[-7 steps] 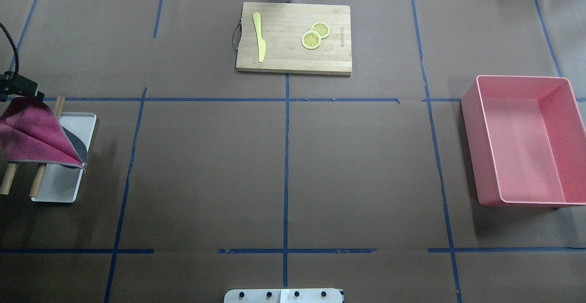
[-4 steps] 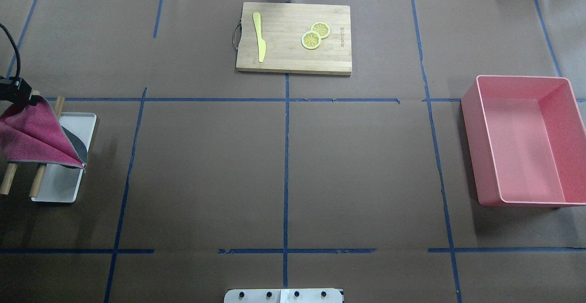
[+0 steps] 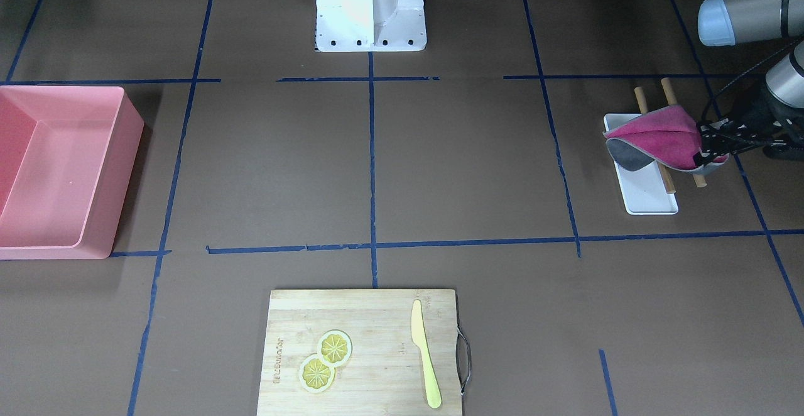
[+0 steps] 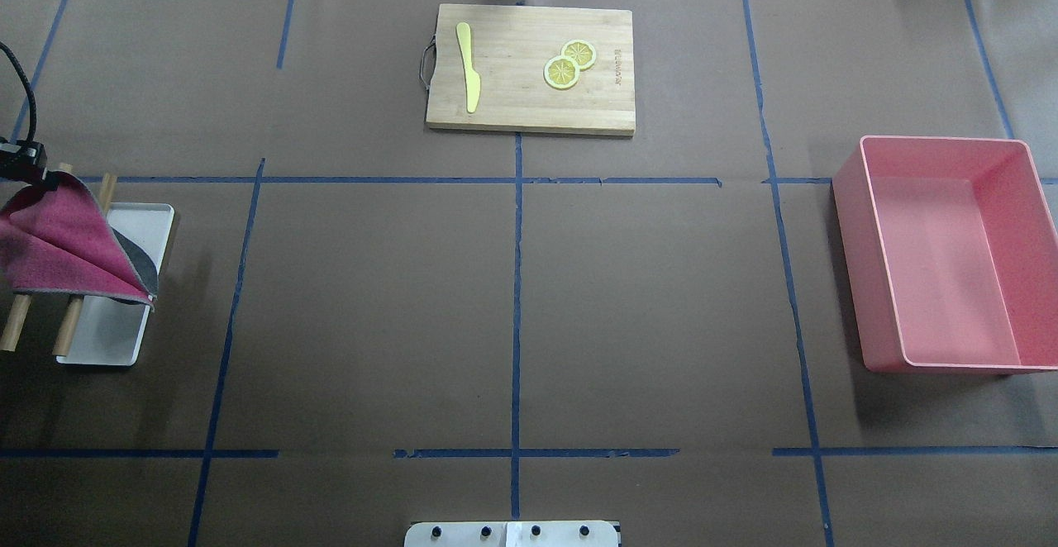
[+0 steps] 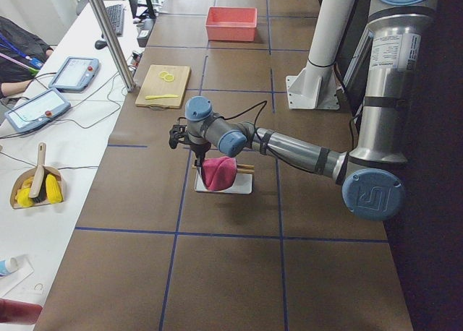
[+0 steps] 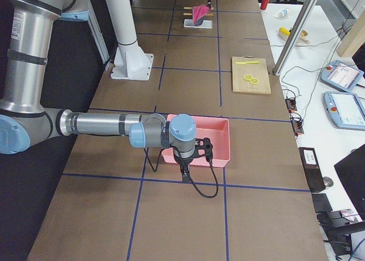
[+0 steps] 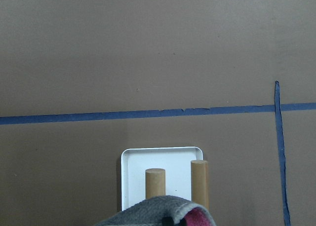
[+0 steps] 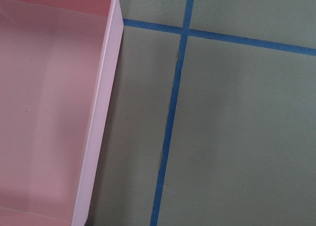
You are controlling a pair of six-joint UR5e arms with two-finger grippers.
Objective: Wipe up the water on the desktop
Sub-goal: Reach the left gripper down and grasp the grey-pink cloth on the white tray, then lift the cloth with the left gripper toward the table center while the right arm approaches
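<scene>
The desktop (image 4: 372, 307) is a matte brown surface crossed by blue tape lines; I see no water on it. My left gripper (image 3: 708, 142) is shut on one edge of a magenta cloth with a grey underside (image 4: 62, 241), at the table's left end. The cloth hangs over two wooden rods (image 4: 68, 328) that lie across a small white tray (image 4: 111, 328). It also shows in the front view (image 3: 659, 134) and at the bottom of the left wrist view (image 7: 158, 213). My right gripper (image 6: 185, 171) hangs beside the pink bin (image 6: 214, 137). I cannot tell if it is open.
A wooden cutting board (image 4: 529, 105) at the far middle carries a yellow knife (image 4: 468, 68) and two lemon slices (image 4: 569, 64). The pink bin (image 4: 950, 254) stands at the right. The robot base (image 3: 370, 7) is at the near edge.
My left gripper has closed on the cloth's edge. The cloth's hanging part stays over the rods and tray.
</scene>
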